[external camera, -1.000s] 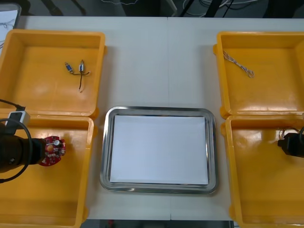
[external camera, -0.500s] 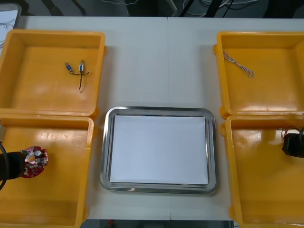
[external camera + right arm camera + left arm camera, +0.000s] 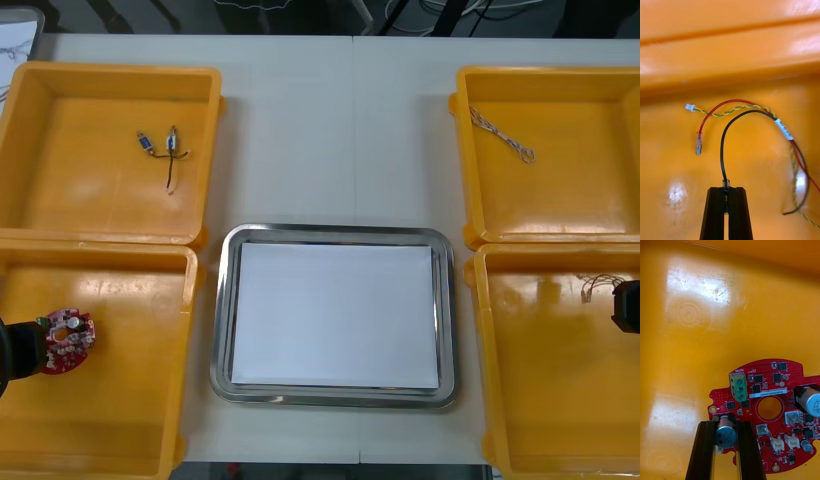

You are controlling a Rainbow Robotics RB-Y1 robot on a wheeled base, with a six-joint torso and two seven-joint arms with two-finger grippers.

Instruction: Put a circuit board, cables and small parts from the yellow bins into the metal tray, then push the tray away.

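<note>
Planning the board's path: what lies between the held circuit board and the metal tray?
Front view: between circuit board and metal tray lie bare floor and wall of the near left yellow bin, then a sliver of table.

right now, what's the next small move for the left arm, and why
Probably raise the left gripper a little and swing it toward the metal tray: it is shut on the red circuit board in the near left yellow bin, and the tray's white inside is bare. The right gripper is shut on the black cable in the near right bin.
</note>
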